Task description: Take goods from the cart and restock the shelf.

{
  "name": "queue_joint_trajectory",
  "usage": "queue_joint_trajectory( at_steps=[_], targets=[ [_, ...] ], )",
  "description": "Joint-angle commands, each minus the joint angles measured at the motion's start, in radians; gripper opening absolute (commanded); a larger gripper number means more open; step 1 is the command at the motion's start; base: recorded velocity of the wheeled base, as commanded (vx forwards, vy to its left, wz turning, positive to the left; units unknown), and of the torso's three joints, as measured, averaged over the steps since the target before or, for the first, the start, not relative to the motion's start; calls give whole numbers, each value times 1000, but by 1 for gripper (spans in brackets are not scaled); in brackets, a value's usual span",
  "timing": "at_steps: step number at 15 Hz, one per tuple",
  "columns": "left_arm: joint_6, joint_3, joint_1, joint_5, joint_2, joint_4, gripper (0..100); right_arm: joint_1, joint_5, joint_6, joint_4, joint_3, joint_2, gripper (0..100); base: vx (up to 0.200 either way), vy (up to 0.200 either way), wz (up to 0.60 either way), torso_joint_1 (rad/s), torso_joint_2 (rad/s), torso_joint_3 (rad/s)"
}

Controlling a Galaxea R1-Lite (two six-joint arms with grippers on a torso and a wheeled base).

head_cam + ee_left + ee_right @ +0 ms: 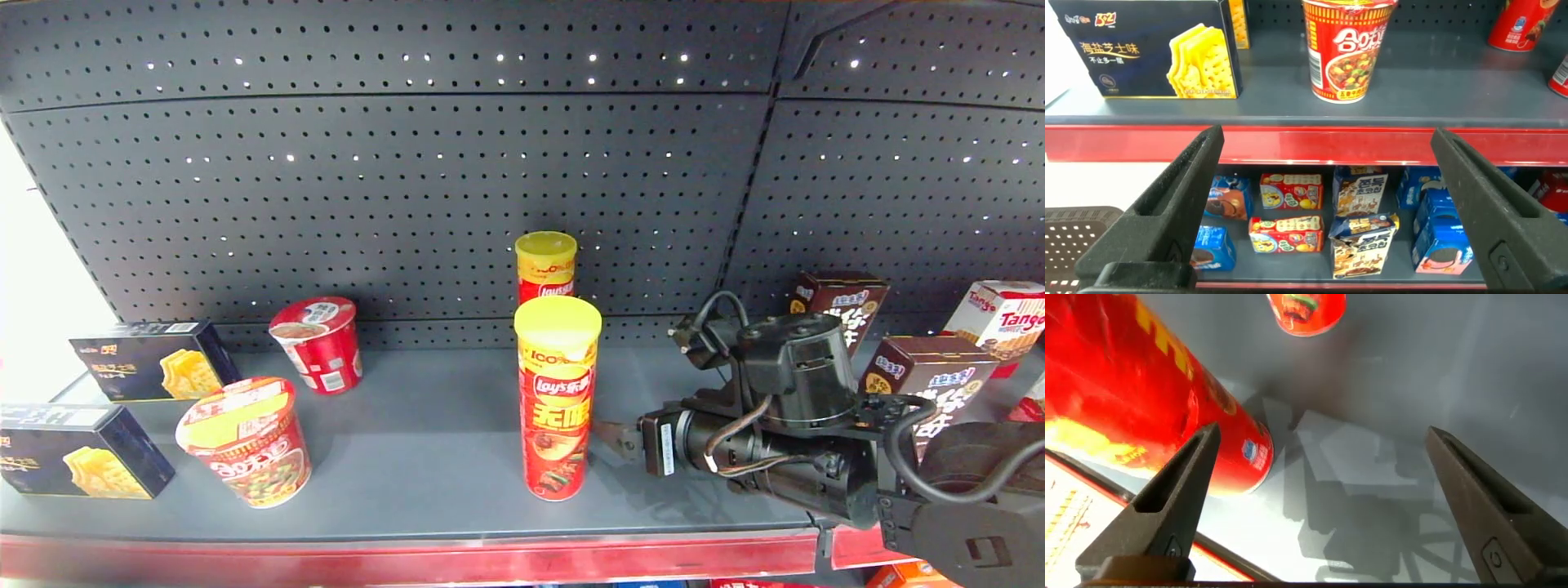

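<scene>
- The right gripper [1323,433] hangs low over the shelf [424,457], fingers spread and holding nothing. The front chip can [557,400] stands upright just beside one finger, near the shelf's front.
- I judge the can to be placed, so the step in hand is to pull clear. The retreat should go back to the right, away from the can, with the fingers left wide. Any stray swing of that near finger could tip the tall, narrow can.
- The left gripper [1327,132] waits in front of the red shelf edge [408,559], also spread and empty. Packets on the lower shelf [1290,212] lie beyond it.
- A front noodle cup [245,441] and a front cracker box [77,449] stand to the left, well apart from the can. They do not block the retreat.
- Two brown boxes [931,384] and a white box [1004,318] stand on the right, close behind the right arm. A raised elbow could brush them.
- The rear chip can [545,265] stands directly behind the front one, so a forward nudge could knock both over.
- A rear noodle cup [318,343] and a rear cracker box [155,359] stand near the back panel [408,204].
</scene>
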Motion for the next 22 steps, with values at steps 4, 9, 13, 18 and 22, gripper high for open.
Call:
queue_joint_trajectory(
  at_steps=[4, 9, 13, 18, 22],
  targets=[
    [0, 0, 0, 1, 1, 0, 100, -32, -2, -15, -44, 55, -8, 100, 0, 0, 0, 0, 0, 0],
    [0, 0, 0, 1, 1, 0, 100, -130, 1, -104, -65, 64, -4, 100, 0, 0, 0, 0, 0, 0],
    [0, 0, 0, 1, 1, 0, 100, -139, 15, -106, -68, 50, -4, 100, 0, 0, 0, 0, 0, 0],
    [0, 0, 0, -1, 1, 0, 100, -92, 12, -110, -62, 70, -146, 100, 0, 0, 0, 0, 0, 0],
    [0, 0, 0, -1, 1, 0, 100, -83, 23, -126, -53, 203, -456, 100, 0, 0, 0, 0, 0, 0]
  ],
)
